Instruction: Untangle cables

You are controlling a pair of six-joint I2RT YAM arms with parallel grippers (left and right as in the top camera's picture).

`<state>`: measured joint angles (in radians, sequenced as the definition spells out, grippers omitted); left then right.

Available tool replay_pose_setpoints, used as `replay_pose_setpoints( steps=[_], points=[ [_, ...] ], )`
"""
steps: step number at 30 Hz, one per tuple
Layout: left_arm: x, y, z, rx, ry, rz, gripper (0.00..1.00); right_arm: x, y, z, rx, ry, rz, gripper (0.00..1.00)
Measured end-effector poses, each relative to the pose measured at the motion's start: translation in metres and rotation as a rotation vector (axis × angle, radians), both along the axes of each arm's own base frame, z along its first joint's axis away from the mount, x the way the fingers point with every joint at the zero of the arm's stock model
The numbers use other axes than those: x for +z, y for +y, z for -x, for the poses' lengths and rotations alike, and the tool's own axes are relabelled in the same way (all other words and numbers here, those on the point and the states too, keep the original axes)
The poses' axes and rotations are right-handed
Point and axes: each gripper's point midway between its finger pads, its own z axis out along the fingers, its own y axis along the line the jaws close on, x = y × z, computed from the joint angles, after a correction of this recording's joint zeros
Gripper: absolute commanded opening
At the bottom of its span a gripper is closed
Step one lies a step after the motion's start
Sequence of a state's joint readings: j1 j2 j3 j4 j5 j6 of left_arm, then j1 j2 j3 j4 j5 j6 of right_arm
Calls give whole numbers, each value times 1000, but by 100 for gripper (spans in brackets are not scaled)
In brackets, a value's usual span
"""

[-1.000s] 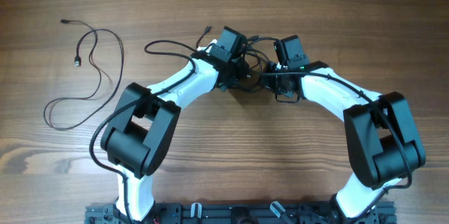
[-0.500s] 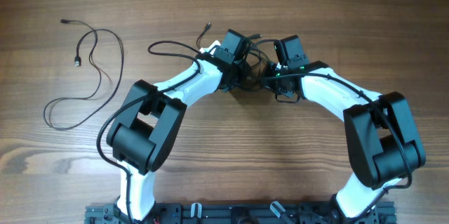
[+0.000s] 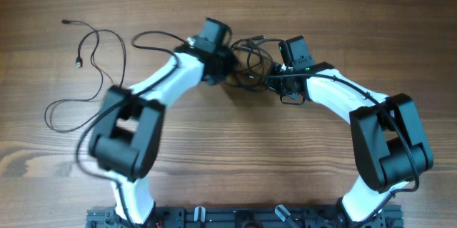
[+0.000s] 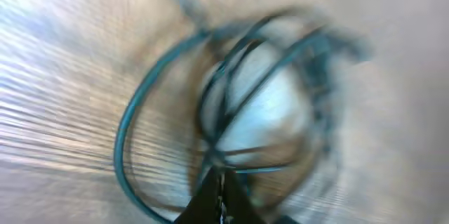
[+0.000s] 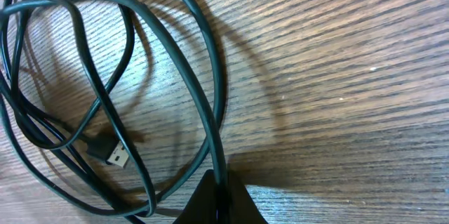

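A tangle of thin black cables (image 3: 251,55) lies at the table's middle back, between my two grippers. My left gripper (image 3: 230,73) is at its left side. The left wrist view is smeared by motion, but the left gripper (image 4: 221,194) shows its jaws pressed together where a cable strand (image 4: 125,140) meets their tips. My right gripper (image 3: 273,79) is at the tangle's right side. In the right wrist view the right gripper (image 5: 219,190) is shut on one strand (image 5: 209,104). Looped strands and a silver-tipped USB plug (image 5: 116,154) lie to the left of it.
A separate thin black cable (image 3: 124,56) lies in loose curves at the far left, its small plug (image 3: 78,61) outside the loop. The arms' bases and a black rail (image 3: 235,217) run along the front edge.
The left arm has swung left and slightly back, with its jaws closing. The tangle's loops are drawn out wider between the grippers. The right arm has stayed in place.
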<state>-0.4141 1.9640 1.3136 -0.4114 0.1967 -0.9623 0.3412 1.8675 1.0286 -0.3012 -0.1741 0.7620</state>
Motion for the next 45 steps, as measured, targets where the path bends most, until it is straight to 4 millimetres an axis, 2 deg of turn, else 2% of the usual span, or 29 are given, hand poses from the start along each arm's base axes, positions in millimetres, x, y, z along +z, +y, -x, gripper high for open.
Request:
replay_pose_setpoints(
  steps=[3, 5, 6, 7, 8, 10, 11, 13, 15, 17, 19, 24, 29, 32, 35, 38, 42, 45],
  points=[
    [60, 21, -16, 41, -126, 46, 4, 0, 0, 0, 0, 0, 0, 4],
    [95, 34, -18, 65, -193, 68, 4, 0, 0, 0, 0, 0, 0, 4],
    [108, 39, -19, 75, -217, 75, 9, 0, 0, 0, 0, 0, 0, 4],
    [121, 45, -19, 88, -244, 83, 20, 0, 0, 0, 0, 0, 0, 4],
    [122, 46, -19, 87, -246, 81, 29, 0, 0, 0, 0, -1, 0, 4],
    [117, 48, -13, 67, -226, 59, 29, 0, 0, 0, 0, -1, -1, 4],
    [114, 48, -8, 54, -208, 48, 33, 0, 0, 0, 0, -1, -1, 10],
    [108, 46, -2, 28, -187, 28, 50, 0, 0, 0, -1, 0, -1, 18],
    [100, 37, 2, -3, -170, 16, 57, 0, 0, 0, 6, -2, 2, 18],
    [89, 27, 6, -34, -149, 6, 58, 0, 0, 0, 14, -5, 5, 22],
    [73, 13, 12, -73, -117, -6, 58, 0, 0, 0, 27, -9, 9, 26],
    [52, -13, 20, -134, -107, -44, 46, 4, -1, 0, 51, -25, 21, 25],
    [36, -24, 25, -151, -110, -112, 43, 6, -6, -3, 31, -35, 43, 5],
    [16, -24, 23, -145, -103, -165, 42, 6, -8, -4, 22, -37, 48, 4],
    [5, -18, 10, -112, -133, -215, 40, 6, -8, -4, 21, -38, 48, 4],
    [0, -12, -2, -76, -170, -251, 36, 6, -8, -4, 20, -39, 51, 4],
    [-1, -9, -15, -47, -212, -260, 35, 6, -8, -5, 20, -42, 49, 4],
    [-9, -8, -15, -30, -199, -262, 35, 6, -8, -5, 20, -42, 49, 4]
  ],
)
